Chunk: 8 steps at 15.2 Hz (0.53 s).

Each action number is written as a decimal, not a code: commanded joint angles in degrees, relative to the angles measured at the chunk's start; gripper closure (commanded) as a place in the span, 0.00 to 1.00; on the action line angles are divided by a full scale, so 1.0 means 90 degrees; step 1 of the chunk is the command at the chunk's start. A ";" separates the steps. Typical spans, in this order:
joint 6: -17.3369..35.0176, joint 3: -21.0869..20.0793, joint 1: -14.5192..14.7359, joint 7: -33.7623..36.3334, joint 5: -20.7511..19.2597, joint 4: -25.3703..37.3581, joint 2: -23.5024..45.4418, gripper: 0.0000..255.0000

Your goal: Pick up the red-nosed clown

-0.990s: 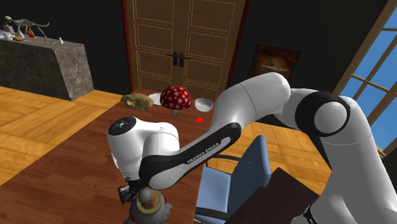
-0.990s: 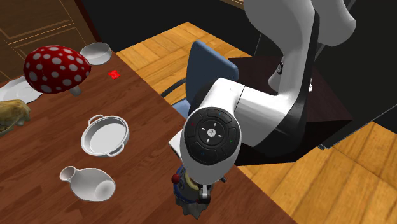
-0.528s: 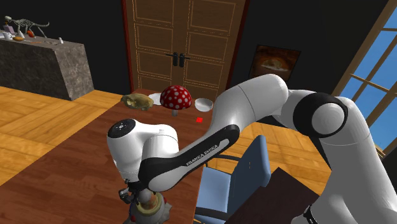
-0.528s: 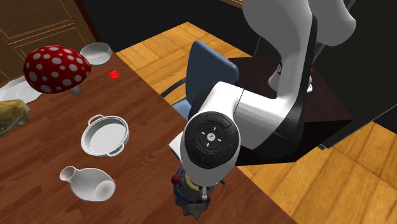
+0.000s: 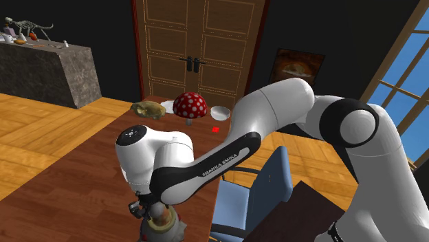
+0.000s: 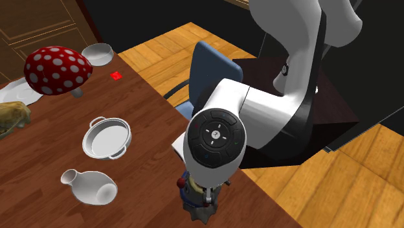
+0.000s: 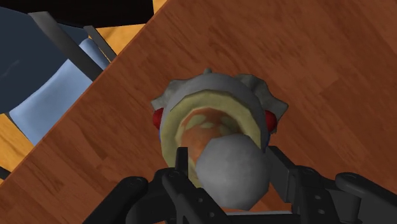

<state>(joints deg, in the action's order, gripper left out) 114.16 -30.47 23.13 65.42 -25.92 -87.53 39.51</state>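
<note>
The gripper (image 7: 230, 167) is down over the clown (image 7: 216, 127) and is closed on it. In the wrist view its two black fingers (image 7: 183, 159) stand on both sides of the round grey top of the figure and lie against it, so the head is clasped between them. Around the head there is a pale ruffled collar, with a small red spot on each side.

The clown (image 5: 163, 221) stands upright on the brown wooden table (image 5: 82, 172), close to the table's edge and near the blue chair (image 5: 254, 196). In the second exterior view the clown (image 6: 191, 194) is just under the arm's round wrist, which covers its upper part.

Farther along the table, well apart from the clown, a white jug (image 6: 90, 185) lies on its side and a white pan with two handles (image 6: 107, 137) stands next to it. Beyond them there are a small red thing (image 6: 116, 76), a red mushroom with white dots (image 6: 57, 70) and a white bowl (image 6: 99, 53). A brown double door (image 5: 199, 48) is behind the table's far end.
</note>
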 commanded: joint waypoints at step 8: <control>-0.0528 -0.0134 -0.0055 -0.0151 0.0200 0.0230 -0.0352 1.00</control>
<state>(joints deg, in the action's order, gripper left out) 109.87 -31.57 22.68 64.21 -24.27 -85.78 36.66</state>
